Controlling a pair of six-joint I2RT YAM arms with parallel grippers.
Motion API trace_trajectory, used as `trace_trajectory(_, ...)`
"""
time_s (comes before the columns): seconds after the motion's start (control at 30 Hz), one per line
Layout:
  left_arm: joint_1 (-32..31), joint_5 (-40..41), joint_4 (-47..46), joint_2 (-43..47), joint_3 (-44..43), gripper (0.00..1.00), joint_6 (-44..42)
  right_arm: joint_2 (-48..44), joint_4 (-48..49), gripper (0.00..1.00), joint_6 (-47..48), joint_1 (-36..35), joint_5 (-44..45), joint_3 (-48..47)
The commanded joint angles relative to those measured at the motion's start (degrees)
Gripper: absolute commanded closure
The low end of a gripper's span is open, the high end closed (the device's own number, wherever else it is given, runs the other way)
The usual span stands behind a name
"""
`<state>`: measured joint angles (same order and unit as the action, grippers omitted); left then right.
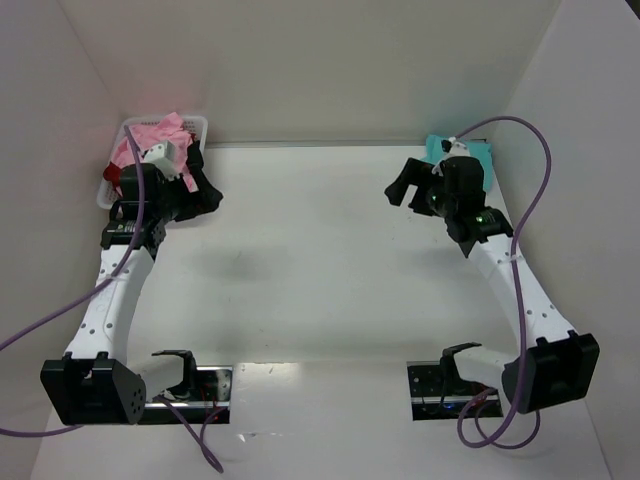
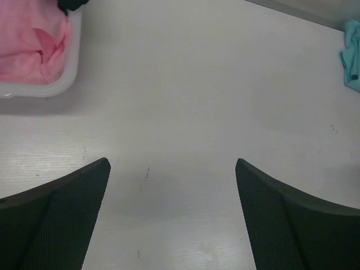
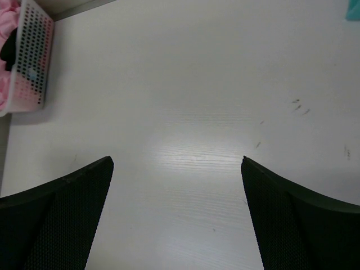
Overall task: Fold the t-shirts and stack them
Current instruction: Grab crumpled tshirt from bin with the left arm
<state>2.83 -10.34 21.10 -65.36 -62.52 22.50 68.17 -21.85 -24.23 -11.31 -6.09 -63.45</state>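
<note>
Nearest me, both arms reach out over the white table (image 1: 320, 270). My left gripper (image 2: 173, 163) hangs with its fingers spread wide, holding nothing. My right gripper (image 3: 177, 160) is spread the same way. Farther back, the pink t-shirt (image 2: 28, 39) lies heaped in the white basket (image 3: 35, 62) at the far left corner. The teal t-shirt (image 1: 480, 152) lies at the far right.

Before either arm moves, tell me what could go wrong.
1. The pink shirt lies bunched in the basket. Pulling it out with the left tool could drag or tip the basket.
2. The teal shirt sits at the far right, partly hidden by the right arm in the top view. The right tool, open over bare table, may catch only a fold.
</note>
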Motion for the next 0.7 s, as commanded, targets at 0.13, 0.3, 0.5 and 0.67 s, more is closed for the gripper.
trace_trajectory(0.13,0.25,13.28,1.64,-4.44,-6.18,0.00,3.25,12.54,7.05,0.00,0.15,-2.34,-9.78,-17.43)
trace_trajectory(0.3,0.25,20.09,-1.94,-7.59,-6.91,0.00,2.20,23.74,9.10,0.00,1.25,-4.86,-9.90,-27.66)
trace_trajectory(0.5,5.03,26.19,-2.55,-15.30,-13.81,0.00,2.87,36.45,5.15,0.00,2.52,-6.62,-12.00,-42.63)
trace_trajectory(0.67,7.71,25.81,-3.75,-23.01,-18.24,0.00,5.00,42.48,4.10,0.00,3.36,-7.14,-14.20,-47.20)
